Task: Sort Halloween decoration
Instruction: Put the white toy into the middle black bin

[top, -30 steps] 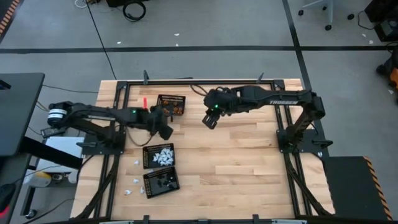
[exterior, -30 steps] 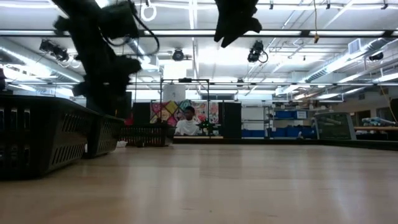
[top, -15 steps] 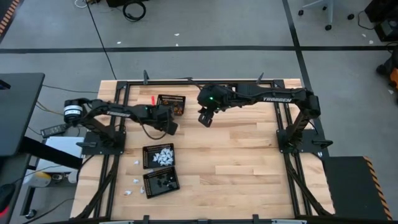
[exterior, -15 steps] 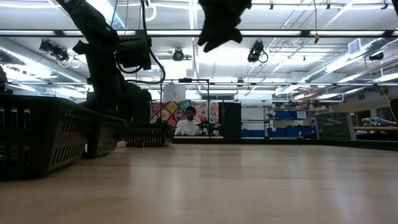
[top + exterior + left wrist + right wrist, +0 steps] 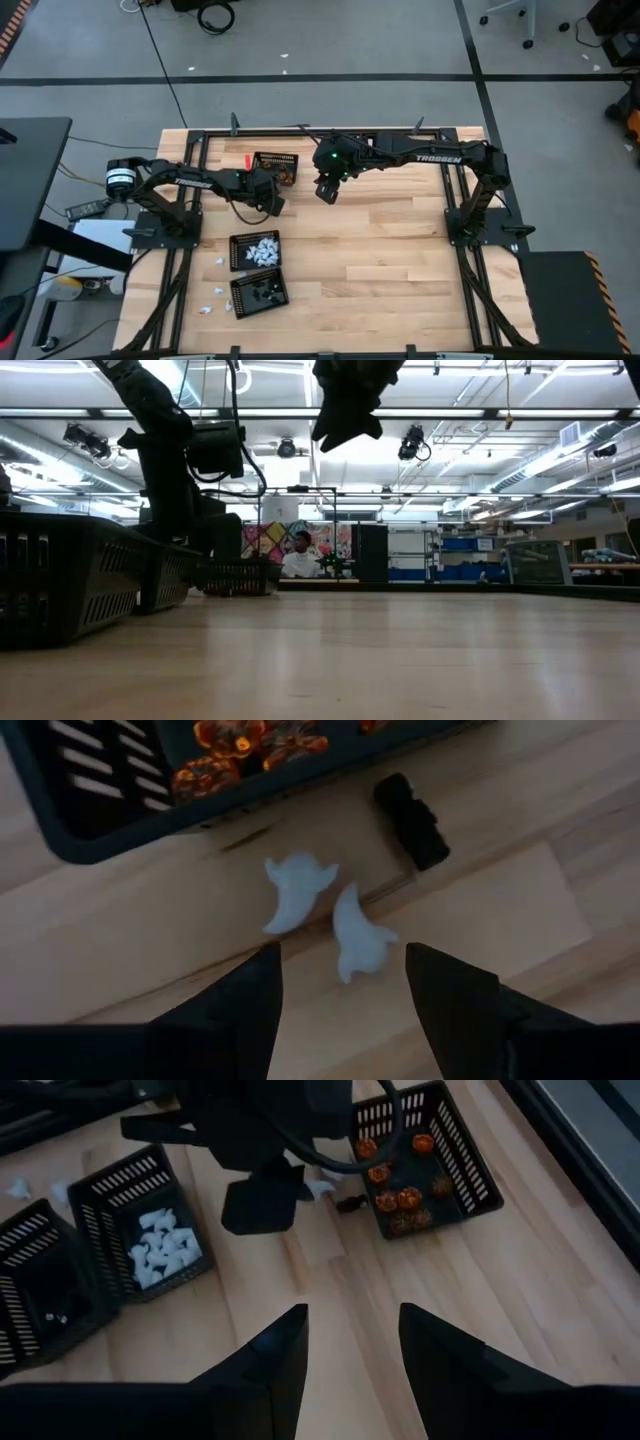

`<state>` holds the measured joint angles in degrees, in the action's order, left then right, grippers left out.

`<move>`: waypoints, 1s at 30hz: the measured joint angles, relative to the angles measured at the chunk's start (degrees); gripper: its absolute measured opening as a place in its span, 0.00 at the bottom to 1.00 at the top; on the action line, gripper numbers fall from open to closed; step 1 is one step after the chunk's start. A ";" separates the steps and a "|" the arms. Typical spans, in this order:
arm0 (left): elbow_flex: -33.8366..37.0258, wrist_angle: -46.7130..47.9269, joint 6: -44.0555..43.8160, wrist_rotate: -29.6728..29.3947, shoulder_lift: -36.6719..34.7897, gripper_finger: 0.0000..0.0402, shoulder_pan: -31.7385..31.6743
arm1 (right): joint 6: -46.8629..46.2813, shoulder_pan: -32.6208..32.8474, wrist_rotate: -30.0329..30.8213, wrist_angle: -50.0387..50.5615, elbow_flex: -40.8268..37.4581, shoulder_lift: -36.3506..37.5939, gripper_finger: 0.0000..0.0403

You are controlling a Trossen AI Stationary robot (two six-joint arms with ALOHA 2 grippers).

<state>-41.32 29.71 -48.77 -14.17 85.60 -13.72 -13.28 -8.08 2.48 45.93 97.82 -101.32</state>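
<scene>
**While white ghosts lie loose: pick-up pending**

Left gripper (image 5: 340,982) spread, empty, just above two white ghosts (image 5: 330,915) beside orange basket (image 5: 90,810). Next: descend, pinch one. Right gripper (image 5: 350,1342) parted, empty, aloft nearby.

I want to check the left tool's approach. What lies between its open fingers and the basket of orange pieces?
In the left wrist view, two white ghost pieces and a black piece lie on bare wood between the left tool and the basket.

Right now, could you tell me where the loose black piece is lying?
In the left wrist view the loose black piece lies on the table just outside the basket of orange pieces, beside two white ghosts, just ahead of the open left gripper.
</scene>
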 joint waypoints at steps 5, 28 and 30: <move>0.00 -1.14 1.19 -2.12 0.63 0.54 0.00 | 0.63 -0.11 -0.66 -0.50 0.00 0.00 0.40; -0.09 -4.19 4.62 -1.33 4.57 0.25 0.11 | 1.40 0.15 -2.14 -0.90 -0.02 0.00 0.40; -0.09 -4.07 4.65 -1.23 4.57 0.23 0.07 | 1.42 0.15 -2.14 -0.90 -0.02 0.00 0.40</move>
<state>-41.41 25.64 -44.12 -15.41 90.17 -13.65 -11.86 -7.92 0.34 45.04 97.80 -101.32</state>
